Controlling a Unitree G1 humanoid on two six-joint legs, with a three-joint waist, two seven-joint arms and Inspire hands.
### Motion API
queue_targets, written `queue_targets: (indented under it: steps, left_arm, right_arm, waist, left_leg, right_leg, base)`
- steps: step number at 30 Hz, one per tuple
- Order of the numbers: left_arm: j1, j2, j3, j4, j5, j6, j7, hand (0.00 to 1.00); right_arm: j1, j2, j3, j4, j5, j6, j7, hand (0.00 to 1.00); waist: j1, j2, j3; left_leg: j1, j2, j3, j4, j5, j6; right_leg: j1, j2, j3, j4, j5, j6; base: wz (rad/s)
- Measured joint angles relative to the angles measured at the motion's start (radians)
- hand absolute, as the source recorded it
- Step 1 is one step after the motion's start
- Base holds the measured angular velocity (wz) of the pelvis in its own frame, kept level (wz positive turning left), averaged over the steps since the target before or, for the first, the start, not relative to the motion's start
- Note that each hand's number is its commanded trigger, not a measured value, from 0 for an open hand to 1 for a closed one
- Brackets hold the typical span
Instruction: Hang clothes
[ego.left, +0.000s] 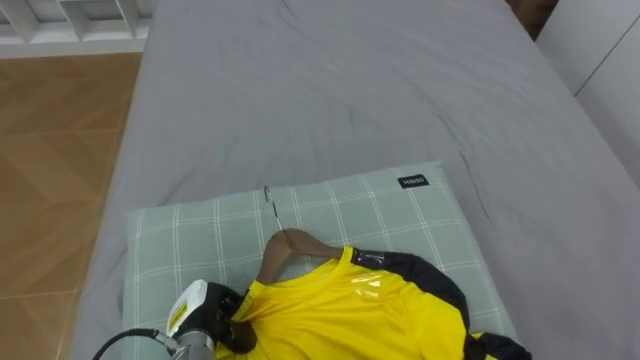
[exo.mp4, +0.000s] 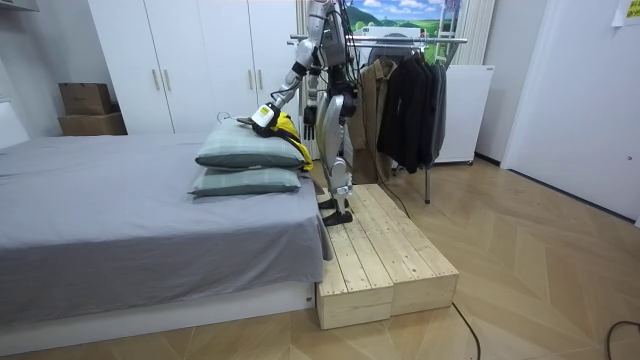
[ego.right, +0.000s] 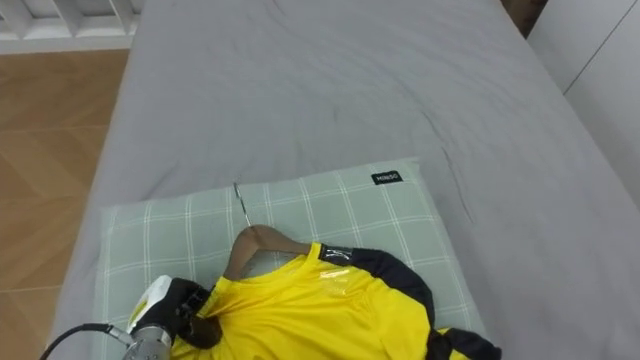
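The yellow shirt (ego.left: 360, 310) is thin, smooth cloth with a glossy print at the chest. Its hanger (ego.left: 290, 248) is polished brown wood with a thin metal hook (ego.left: 268, 196). The pillow (ego.left: 390, 215) is soft checked cloth, and the bed sheet (ego.left: 350, 90) is matt grey cloth, lightly creased. The floor (ego.left: 50, 150) is smooth wood, the platform (exo.mp4: 385, 250) bare pale planks.

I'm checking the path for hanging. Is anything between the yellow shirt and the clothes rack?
No loose object visible. The yellow shirt, on its hanger, lies on the pillow, gripped by the left hand. The rack stands behind the robot, so its own body is between. Dark coats already hang there.
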Motion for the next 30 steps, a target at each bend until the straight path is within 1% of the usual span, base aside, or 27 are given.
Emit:
queue_targets:
  steps: [5, 27, 30]
  left_arm:
    - [0.0, -0.005, 0.0, 0.0, -0.001, -0.004, -0.004, 1.0]
    - [0.007, -0.008, 0.0, 0.0, -0.001, -0.004, -0.01, 1.0]
    - [0.012, -0.009, -0.001, 0.0, -0.028, -0.003, -0.022, 1.0]
  right_arm:
    - [0.0, 0.0, 0.0, -0.002, 0.0, -0.006, 0.0, 0.0]
    - [0.003, 0.0, 0.0, -0.003, -0.001, -0.006, 0.001, 0.0]
    - [0.003, -0.001, 0.0, -0.004, -0.001, -0.007, 0.0, 0.0]
  waist:
    - [0.009, 0.0, -0.0001]
    - [0.008, -0.002, -0.0005]
    - [0.009, -0.003, -0.001]
  left_leg:
    - [-0.009, 0.0, -0.001, 0.004, 0.0, 0.0]
    - [0.002, -0.001, 0.0, 0.007, 0.0, 0.001]
    - [0.011, -0.002, -0.002, 0.006, 0.0, 0.001]
  right_leg:
    - [-0.007, 0.0, -0.002, 0.001, 0.0, 0.0]
    - [0.005, 0.0, 0.0, 0.001, 0.0, 0.0]
    - [0.015, 0.0, 0.001, 0.0, -0.001, 0.002]
  base:
    - [0.0]
    - [0.0]
    - [0.01]
